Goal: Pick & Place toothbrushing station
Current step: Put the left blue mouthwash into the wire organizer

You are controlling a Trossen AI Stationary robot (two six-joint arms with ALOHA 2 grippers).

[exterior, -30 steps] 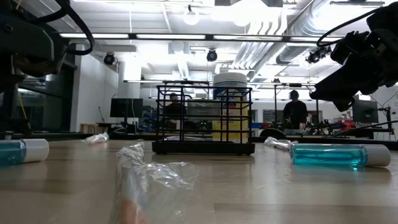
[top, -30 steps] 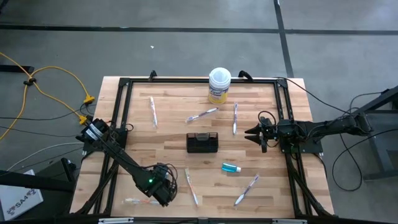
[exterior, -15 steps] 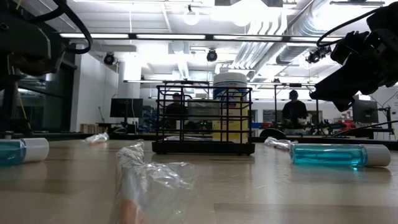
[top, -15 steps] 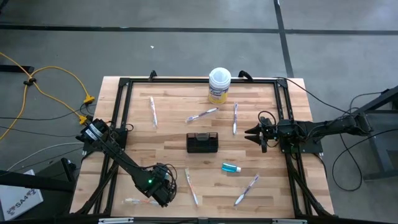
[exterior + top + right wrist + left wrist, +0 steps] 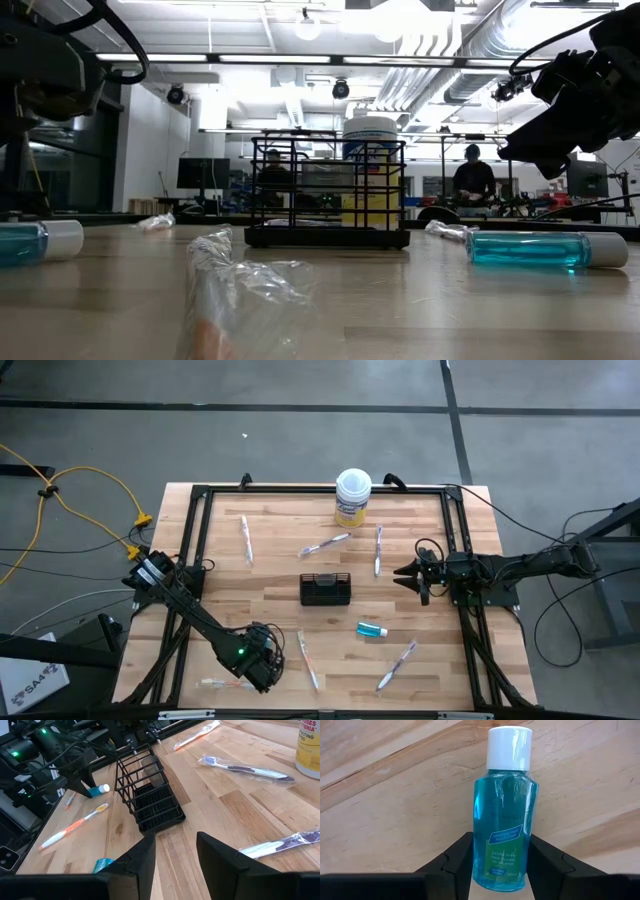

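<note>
My left gripper (image 5: 501, 862) lower left of the high view, fingers closed around a teal tube (image 5: 504, 820), right gripper (image 5: 174, 847) mid-right, parted, empty.

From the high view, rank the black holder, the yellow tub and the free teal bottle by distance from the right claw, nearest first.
Measured from the right claw:
1. Teal bottle, toward the table's front.
2. Black holder, at the centre.
3. Yellow tub, at the back edge.
</note>
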